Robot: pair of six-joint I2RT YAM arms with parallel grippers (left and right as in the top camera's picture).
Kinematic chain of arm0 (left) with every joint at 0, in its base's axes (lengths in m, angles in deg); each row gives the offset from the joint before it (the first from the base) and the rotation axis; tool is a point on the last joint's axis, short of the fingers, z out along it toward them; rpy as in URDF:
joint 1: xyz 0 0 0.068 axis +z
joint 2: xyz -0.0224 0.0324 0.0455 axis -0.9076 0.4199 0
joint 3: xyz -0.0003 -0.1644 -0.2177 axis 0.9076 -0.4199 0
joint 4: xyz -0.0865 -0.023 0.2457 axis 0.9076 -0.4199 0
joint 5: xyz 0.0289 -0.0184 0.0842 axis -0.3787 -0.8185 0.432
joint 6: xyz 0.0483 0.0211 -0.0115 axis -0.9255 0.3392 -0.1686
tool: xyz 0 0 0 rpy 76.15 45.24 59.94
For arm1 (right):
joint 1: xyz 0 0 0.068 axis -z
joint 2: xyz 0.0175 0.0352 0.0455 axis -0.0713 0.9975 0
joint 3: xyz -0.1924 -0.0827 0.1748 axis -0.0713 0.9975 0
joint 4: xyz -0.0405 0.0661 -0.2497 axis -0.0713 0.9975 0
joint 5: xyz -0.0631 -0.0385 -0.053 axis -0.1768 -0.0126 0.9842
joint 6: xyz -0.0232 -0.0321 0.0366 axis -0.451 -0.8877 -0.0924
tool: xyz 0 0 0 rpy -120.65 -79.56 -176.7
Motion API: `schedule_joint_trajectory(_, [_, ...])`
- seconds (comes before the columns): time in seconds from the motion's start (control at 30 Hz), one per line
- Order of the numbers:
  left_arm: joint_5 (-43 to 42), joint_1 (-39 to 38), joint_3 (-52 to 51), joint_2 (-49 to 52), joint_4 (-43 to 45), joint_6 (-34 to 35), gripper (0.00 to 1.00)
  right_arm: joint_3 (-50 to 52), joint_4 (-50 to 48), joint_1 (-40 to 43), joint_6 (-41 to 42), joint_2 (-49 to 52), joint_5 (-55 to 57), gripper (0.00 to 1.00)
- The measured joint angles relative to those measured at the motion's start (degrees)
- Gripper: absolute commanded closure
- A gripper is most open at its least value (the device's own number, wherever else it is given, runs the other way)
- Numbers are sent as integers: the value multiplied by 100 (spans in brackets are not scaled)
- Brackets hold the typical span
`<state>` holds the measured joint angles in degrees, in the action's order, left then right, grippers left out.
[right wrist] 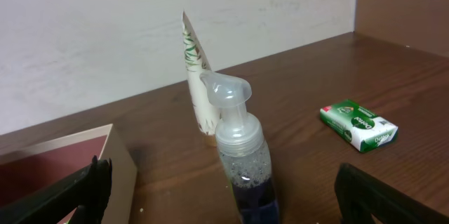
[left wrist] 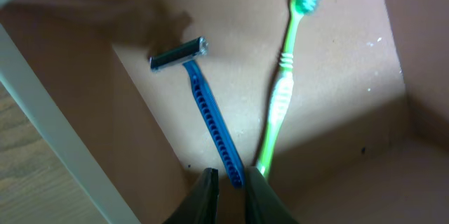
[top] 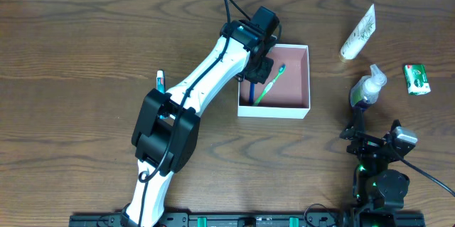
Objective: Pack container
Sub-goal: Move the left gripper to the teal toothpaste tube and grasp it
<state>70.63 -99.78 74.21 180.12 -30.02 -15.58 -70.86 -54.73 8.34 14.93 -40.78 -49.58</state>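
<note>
The container (top: 274,111), a shallow white box with a pink inside, sits mid-table. On its floor lie a blue razor (left wrist: 207,115) and a green toothbrush (left wrist: 284,76) side by side. My left gripper (left wrist: 231,182) hangs inside the box over its left part (top: 257,70). Its jaws stand a narrow gap apart, and the tip of the razor's handle lies at that gap, against the right finger. My right gripper (right wrist: 231,199) is wide open at the table's right, one finger on each side of a clear pump bottle (right wrist: 238,147) with dark blue liquid.
A white tube (top: 358,33) stands at the back right, and a green boxed soap (top: 416,79) lies at the far right. A small stick-shaped item (top: 161,80) lies left of the left arm. The container's corner (right wrist: 70,161) shows left of the bottle.
</note>
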Motion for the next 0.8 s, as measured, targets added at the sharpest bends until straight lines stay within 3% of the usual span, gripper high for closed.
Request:
schedule_joint_trajectory(0.37, [2, 24, 1054, 17, -42, 50, 71, 0, 0, 0, 0, 0, 2, 1])
schedule_joint_trajectory(0.47, [17, 114, 1298, -52, -142, 151, 60, 0, 0, 0, 0, 0, 2, 1])
schedule_joint_trajectory(0.8, [977, 1508, 1447, -697, -2221, 621, 46, 0, 2, 0, 0, 0, 2, 1])
